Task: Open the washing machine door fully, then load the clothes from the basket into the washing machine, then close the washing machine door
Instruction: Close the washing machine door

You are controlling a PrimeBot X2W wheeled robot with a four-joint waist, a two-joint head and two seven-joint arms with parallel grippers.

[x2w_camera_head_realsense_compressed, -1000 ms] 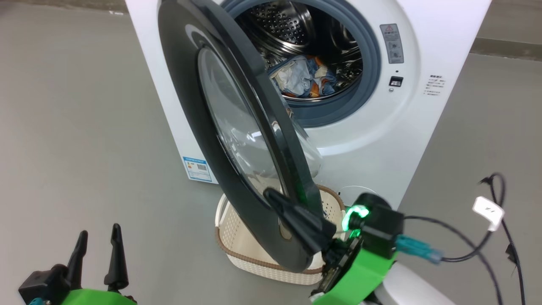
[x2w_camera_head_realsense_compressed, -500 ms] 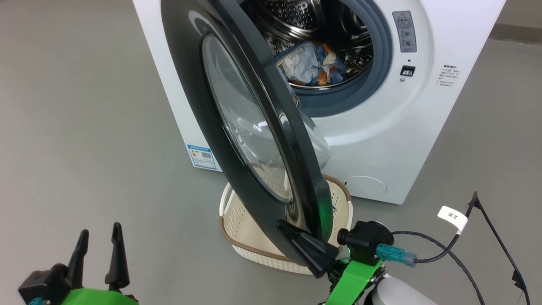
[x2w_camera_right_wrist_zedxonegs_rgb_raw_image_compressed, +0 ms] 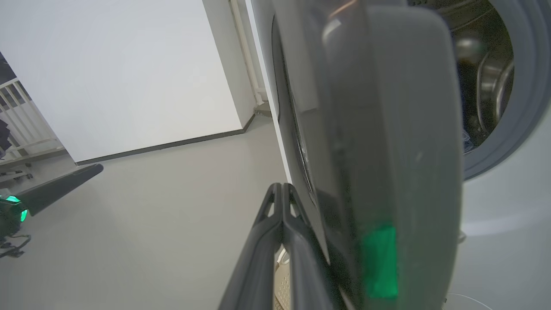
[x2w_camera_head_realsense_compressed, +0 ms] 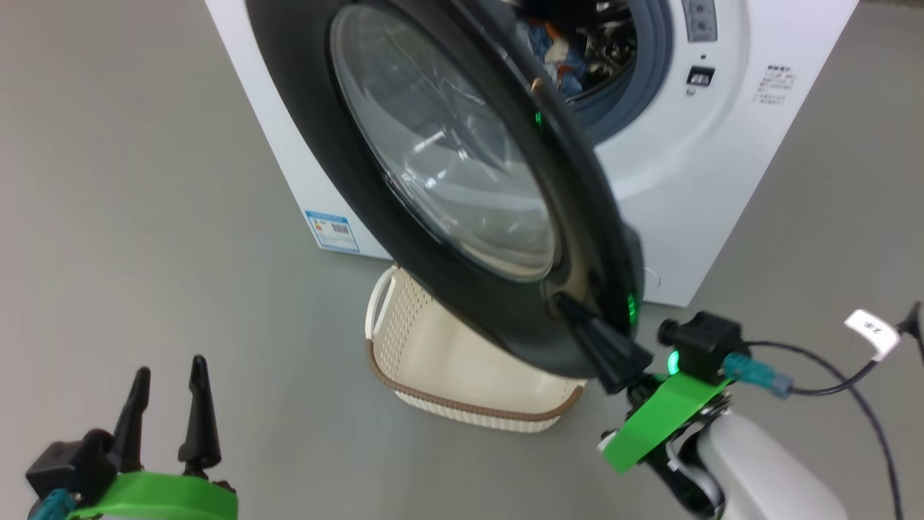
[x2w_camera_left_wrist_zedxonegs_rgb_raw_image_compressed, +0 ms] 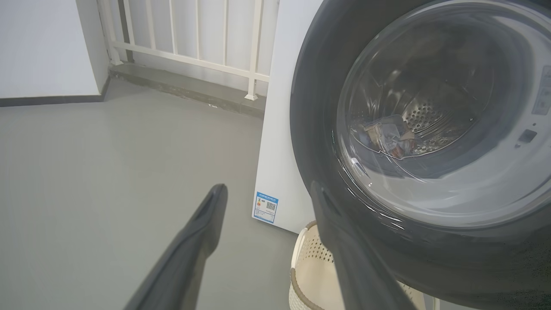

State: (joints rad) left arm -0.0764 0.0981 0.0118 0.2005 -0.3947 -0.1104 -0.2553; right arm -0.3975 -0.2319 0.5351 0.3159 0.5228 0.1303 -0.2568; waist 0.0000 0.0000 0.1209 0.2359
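1. Room first: plain grey floor (x2w_camera_head_realsense_compressed: 144, 180) all round. The left wrist view has a white wall (x2w_camera_left_wrist_zedxonegs_rgb_raw_image_compressed: 43, 43) and a pale railing (x2w_camera_left_wrist_zedxonegs_rgb_raw_image_compressed: 193, 38) way past the left jaws.
2. The washing machine (x2w_camera_head_realsense_compressed: 693, 209), a big white front-loader, sits straight beyond both pairs of jaws.
3. The washing machine door (x2w_camera_head_realsense_compressed: 317, 144) stands part-way open, swung out from the front. Its drum opening shows past the door's edge, on the far side from the right jaws.
4. The basket (x2w_camera_head_realsense_compressed: 462, 375), cream with a brown rim, is on the floor in front of the machine. It's under the door's lowest edge, just beside and below the right fingertips, and ahead and to the right of the left jaws.
5. The clothes (x2w_camera_left_wrist_zedxonegs_rgb_raw_image_compressed: 389, 135), a blue and orange bundle, are lying in the steel drum. From the left jaws you see them through the door glass.
6. Right gripper (x2w_camera_head_realsense_compressed: 570, 309): clenched tight with nothing between the fingers. The tips rest against the outer black rim at the door's bottom edge, and it looks like contact.
7. Left gripper (x2w_camera_head_realsense_compressed: 170, 367): jaws spread wide, holding nothing, hanging over bare floor well apart from the door and basket.
8. Small blue label (x2w_camera_head_realsense_compressed: 330, 230), low on the machine front, up ahead of the left jaws.
9. A dark cable with a white tag (x2w_camera_head_realsense_compressed: 873, 334) trails off behind the right jaws.
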